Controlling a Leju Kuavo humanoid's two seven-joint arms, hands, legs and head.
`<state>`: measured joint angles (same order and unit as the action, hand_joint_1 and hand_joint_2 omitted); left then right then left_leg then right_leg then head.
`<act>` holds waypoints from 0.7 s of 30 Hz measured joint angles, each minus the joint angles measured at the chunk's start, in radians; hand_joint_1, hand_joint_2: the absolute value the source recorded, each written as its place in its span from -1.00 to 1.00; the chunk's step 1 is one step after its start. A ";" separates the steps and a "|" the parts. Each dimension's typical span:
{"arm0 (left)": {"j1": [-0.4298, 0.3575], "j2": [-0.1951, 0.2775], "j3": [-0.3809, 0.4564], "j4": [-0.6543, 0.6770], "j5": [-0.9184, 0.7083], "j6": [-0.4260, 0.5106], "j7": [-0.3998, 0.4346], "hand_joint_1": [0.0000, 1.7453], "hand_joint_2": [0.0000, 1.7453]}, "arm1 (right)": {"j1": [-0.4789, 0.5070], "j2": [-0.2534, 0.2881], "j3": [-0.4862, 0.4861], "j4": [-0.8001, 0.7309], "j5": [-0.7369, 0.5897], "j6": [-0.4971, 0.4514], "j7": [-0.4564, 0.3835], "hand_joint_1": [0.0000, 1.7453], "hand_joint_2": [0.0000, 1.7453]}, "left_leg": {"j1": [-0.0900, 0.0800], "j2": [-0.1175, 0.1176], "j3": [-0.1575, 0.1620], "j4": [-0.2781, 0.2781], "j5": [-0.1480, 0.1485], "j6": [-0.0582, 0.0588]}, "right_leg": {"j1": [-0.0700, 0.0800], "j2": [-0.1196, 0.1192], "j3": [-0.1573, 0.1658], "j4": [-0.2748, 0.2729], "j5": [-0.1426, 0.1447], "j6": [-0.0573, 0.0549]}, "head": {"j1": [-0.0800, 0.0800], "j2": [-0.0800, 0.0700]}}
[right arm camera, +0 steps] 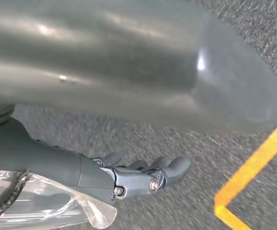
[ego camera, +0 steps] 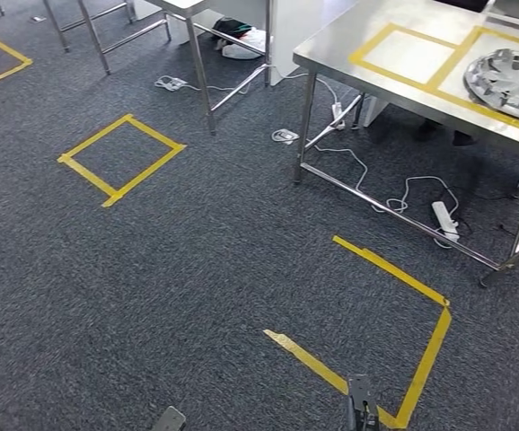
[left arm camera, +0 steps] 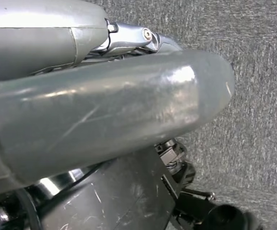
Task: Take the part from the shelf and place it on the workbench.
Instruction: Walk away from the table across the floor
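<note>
Standing on grey carpet [ego camera: 196,269] with both arms hanging, I judge the task at its walking stage: no shelf appears ahead, and nothing is held. My right hand [right arm camera: 130,175] hangs free, fingers [right arm camera: 173,165] extended and a little apart, holding nothing. My left hand [left arm camera: 104,110] is close to its camera; the thumb [left arm camera: 108,120] lies straight along it, and nothing is between the fingers as far as I can see, though their spread cannot be told. A part [ego camera: 511,83], a silver spoked disc, lies on the steel workbench [ego camera: 406,99] at upper right, inside a yellow taped box [ego camera: 440,76]; whether it is the one I am to fetch I cannot tell. A taped floor marker [ego camera: 419,359] lies just ahead of my feet, another square [ego camera: 118,157] farther left. Cables and a power strip [ego camera: 444,218] lie under the bench. Recommendation: turn until the shelf is found, step clear of the cables, and keep both hands unclenched until the part is within reach.
</note>
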<state>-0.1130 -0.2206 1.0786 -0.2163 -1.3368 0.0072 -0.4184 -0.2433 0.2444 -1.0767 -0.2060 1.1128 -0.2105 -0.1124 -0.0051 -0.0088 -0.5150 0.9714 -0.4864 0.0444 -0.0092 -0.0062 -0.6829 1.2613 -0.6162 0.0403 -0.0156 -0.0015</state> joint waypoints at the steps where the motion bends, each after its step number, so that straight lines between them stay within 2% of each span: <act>1: -0.002 0.000 -0.008 0.000 -0.006 -0.003 0.004 -1.00 -1.00 | -0.009 -0.003 -0.003 0.000 -0.006 -0.001 0.009 -1.00 -1.00 | -0.004 -0.015 -0.007 0.001 0.007 0.002 | 0.001 0.005 0.001 0.010 0.004 -0.004 | 0.000 0.000; 2: -0.003 -0.001 -0.015 0.000 -0.012 -0.005 0.007 -1.00 -1.00 | -0.018 -0.006 -0.005 0.000 -0.011 -0.002 0.017 -1.00 -1.00 | -0.008 -0.029 -0.013 0.002 0.012 0.002 | 0.003 0.009 0.022 -0.019 0.026 -0.010 | 0.000 0.000; 3: -0.004 -0.001 -0.022 0.000 -0.017 -0.005 0.011 -1.00 -1.00 | -0.027 -0.009 -0.007 0.000 -0.015 -0.003 0.023 -1.00 -1.00 | -0.011 -0.043 -0.016 0.003 0.016 0.002 | 0.005 0.022 0.061 -0.084 0.060 -0.018 | 0.000 0.000; 5: -0.009 -0.003 -0.036 0.000 -0.024 -0.002 0.016 -1.00 -1.00 | -0.044 -0.019 -0.010 -0.001 -0.017 -0.004 0.030 -1.00 -1.00 | -0.014 -0.066 -0.024 0.007 0.022 -0.001 | 0.007 0.072 0.137 -0.223 0.105 -0.034 | -0.001 0.000; 6: -0.013 -0.004 -0.041 0.000 -0.026 0.000 0.017 -1.00 -1.00 | -0.050 -0.023 -0.012 -0.001 -0.016 -0.005 0.032 -1.00 -1.00 | -0.013 -0.077 -0.030 0.009 0.026 -0.005 | 0.007 0.092 0.161 -0.266 0.113 -0.039 | -0.001 0.000; 7: -0.017 -0.005 -0.046 0.000 -0.027 0.002 0.018 -1.00 -1.00 | -0.054 -0.025 -0.012 -0.002 -0.016 -0.005 0.033 -1.00 -1.00 | -0.011 -0.088 -0.037 0.011 0.030 -0.010 | 0.007 0.100 0.169 -0.282 0.110 -0.041 | 0.000 0.000; 9: -0.018 -0.004 -0.052 0.000 -0.029 0.005 0.019 -1.00 -1.00 | -0.058 -0.026 -0.014 -0.002 -0.017 -0.007 0.033 -1.00 -1.00 | -0.008 -0.105 -0.049 0.014 0.037 -0.022 | 0.006 0.078 0.174 -0.290 0.116 -0.043 | 0.000 0.000; 10: -0.017 -0.004 -0.055 0.000 -0.030 0.007 0.019 -1.00 -1.00 | -0.060 -0.026 -0.015 -0.002 -0.017 -0.008 0.032 -1.00 -1.00 | -0.009 -0.094 -0.055 0.023 0.031 -0.028 | 0.004 0.066 0.175 -0.294 0.120 -0.045 | -0.001 0.000; 11: -0.016 -0.003 -0.057 0.000 -0.030 0.008 0.020 -1.00 -1.00 | -0.060 -0.026 -0.015 -0.002 -0.017 -0.009 0.031 -1.00 -1.00 | -0.010 -0.073 -0.067 0.047 0.015 -0.034 | 0.001 0.051 0.175 -0.298 0.124 -0.048 | -0.005 0.000; 13: -0.019 -0.002 -0.062 0.000 -0.031 0.010 0.020 -1.00 -1.00 | -0.059 -0.026 -0.016 -0.002 -0.018 -0.012 0.030 -1.00 -1.00 | -0.006 -0.020 -0.118 0.158 -0.049 -0.049 | 0.000 0.019 0.175 -0.301 0.126 -0.052 | -0.011 0.000; 14: -0.021 -0.002 -0.064 0.000 -0.032 0.011 0.020 -1.00 -1.00 | -0.058 -0.026 -0.016 -0.002 -0.018 -0.013 0.030 -1.00 -1.00 | -0.002 -0.008 -0.150 0.229 -0.081 -0.056 | 0.000 0.002 0.173 -0.300 0.125 -0.052 | -0.013 0.000; 15: -0.020 -0.002 -0.065 0.000 -0.032 0.012 0.020 -1.00 -1.00 | -0.057 -0.027 -0.017 -0.002 -0.019 -0.014 0.029 -1.00 -1.00 | 0.003 -0.002 -0.175 0.285 -0.100 -0.062 | 0.001 -0.014 0.172 -0.300 0.125 -0.052 | -0.013 0.000; 16: -0.019 -0.001 -0.066 0.000 -0.032 0.012 0.021 -1.00 -1.00 | -0.056 -0.028 -0.018 -0.002 -0.021 -0.016 0.028 -1.00 -1.00 | 0.008 0.001 -0.182 0.307 -0.099 -0.066 | 0.001 -0.030 0.171 -0.300 0.124 -0.052 | -0.013 0.000; 17: -0.017 -0.001 -0.067 0.000 -0.033 0.013 0.021 -1.00 -1.00 | -0.057 -0.028 -0.018 -0.002 -0.023 -0.018 0.027 -1.00 -1.00 | 0.012 0.005 -0.169 0.286 -0.079 -0.069 | 0.001 -0.044 0.171 -0.299 0.124 -0.051 | -0.013 0.000; 18: -0.016 -0.001 -0.068 0.000 -0.033 0.014 0.021 -1.00 -1.00 | -0.057 -0.028 -0.018 -0.002 -0.024 -0.020 0.024 -1.00 -1.00 | 0.014 0.013 -0.136 0.226 -0.045 -0.070 | 0.000 -0.057 0.172 -0.299 0.123 -0.049 | -0.014 0.000; 20: -0.017 -0.001 -0.072 0.000 -0.032 0.015 0.021 -1.00 -1.00 | -0.059 -0.028 -0.019 -0.002 -0.027 -0.024 0.018 -1.00 -1.00 | 0.011 0.058 -0.061 0.080 0.009 -0.064 | 0.003 -0.079 0.176 -0.298 0.119 -0.042 | -0.014 0.000; 21: -0.019 -0.001 -0.073 0.000 -0.031 0.015 0.021 -1.00 -1.00 | -0.059 -0.028 -0.019 -0.002 -0.030 -0.026 0.015 -1.00 -1.00 | 0.007 0.076 -0.040 0.035 0.020 -0.057 | 0.006 -0.089 0.176 -0.296 0.117 -0.037 | -0.013 0.000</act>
<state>-0.1315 -0.2214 1.0054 -0.2159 -1.3675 0.0223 -0.3976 -0.3028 0.2165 -1.0956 -0.2077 1.0830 -0.2367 -0.0975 0.0015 0.0671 -0.5547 1.0060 -0.4662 -0.0130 -0.0033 -0.0951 -0.5067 0.9649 -0.4988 0.0032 -0.0287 -0.0015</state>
